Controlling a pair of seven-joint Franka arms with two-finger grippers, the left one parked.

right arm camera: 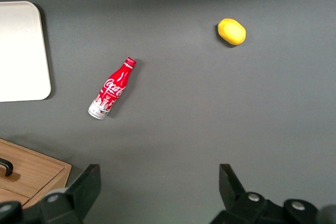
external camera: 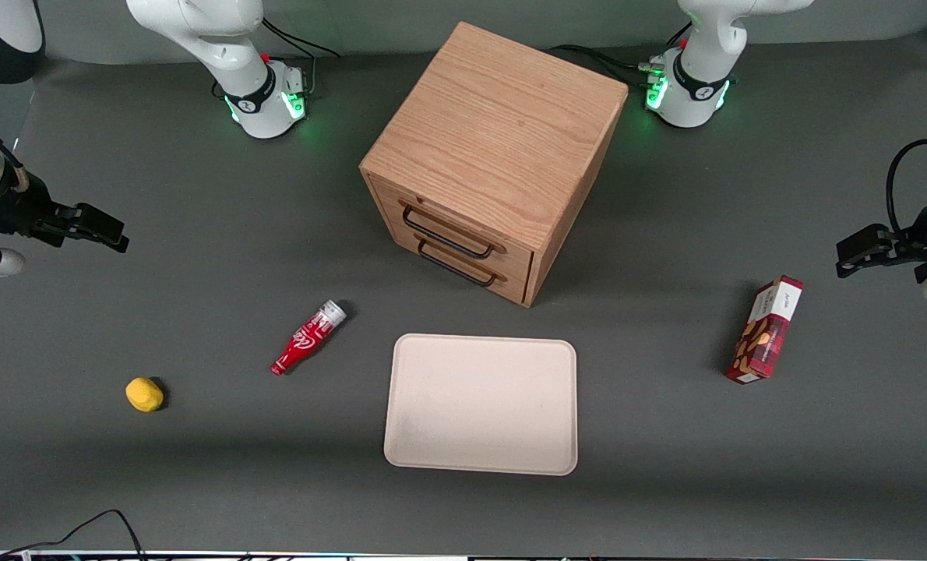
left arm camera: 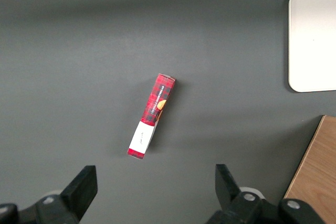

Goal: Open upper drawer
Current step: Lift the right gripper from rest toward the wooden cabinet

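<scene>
The cube-shaped oak cabinet point(external camera: 495, 148) stands in the middle of the table, its front turned toward the front camera and the working arm's end. The upper drawer point(external camera: 463, 230), with its thin black wire handle point(external camera: 448, 236), is shut, flush with the cabinet front above its lower twin point(external camera: 471, 273). My right gripper point(external camera: 109, 234) hangs above the table toward the working arm's end, well apart from the cabinet. In the right wrist view the gripper point(right arm camera: 159, 174) is open and empty, with a cabinet corner point(right arm camera: 31, 174) and a bit of black handle point(right arm camera: 5, 166) beside one finger.
A cream tray point(external camera: 481, 403) lies nearer the front camera than the cabinet. A red cola bottle point(external camera: 308, 337) lies on its side beside the tray. A yellow lemon-like object point(external camera: 144, 394) sits toward the working arm's end. A red snack box point(external camera: 766, 329) stands toward the parked arm's end.
</scene>
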